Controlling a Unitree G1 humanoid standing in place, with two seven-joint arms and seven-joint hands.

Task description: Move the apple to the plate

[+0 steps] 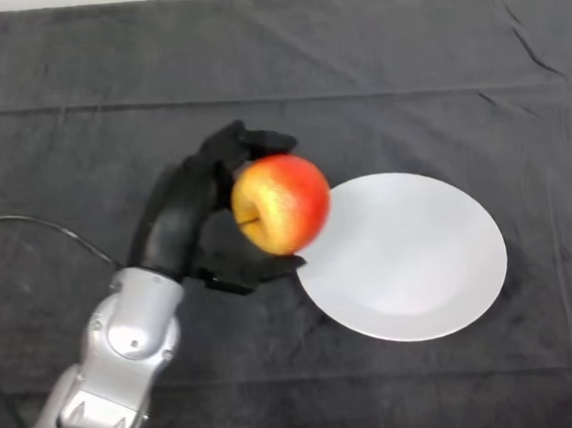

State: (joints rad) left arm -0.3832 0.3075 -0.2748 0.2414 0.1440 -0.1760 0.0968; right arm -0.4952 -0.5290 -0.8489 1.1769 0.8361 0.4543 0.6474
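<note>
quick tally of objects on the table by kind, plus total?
apple: 1, red-yellow, held in the left hand
plate: 1, white, nothing on it
Total: 2

Counter point(453, 59): plate point(411, 263) lies right of centre, flat on the cloth. Apple point(281, 203) sits at the plate's left edge, overlapping its rim in view, enclosed by the robot hand point(187, 208). Robot hand lies left of the plate, entering from lower left.
</note>
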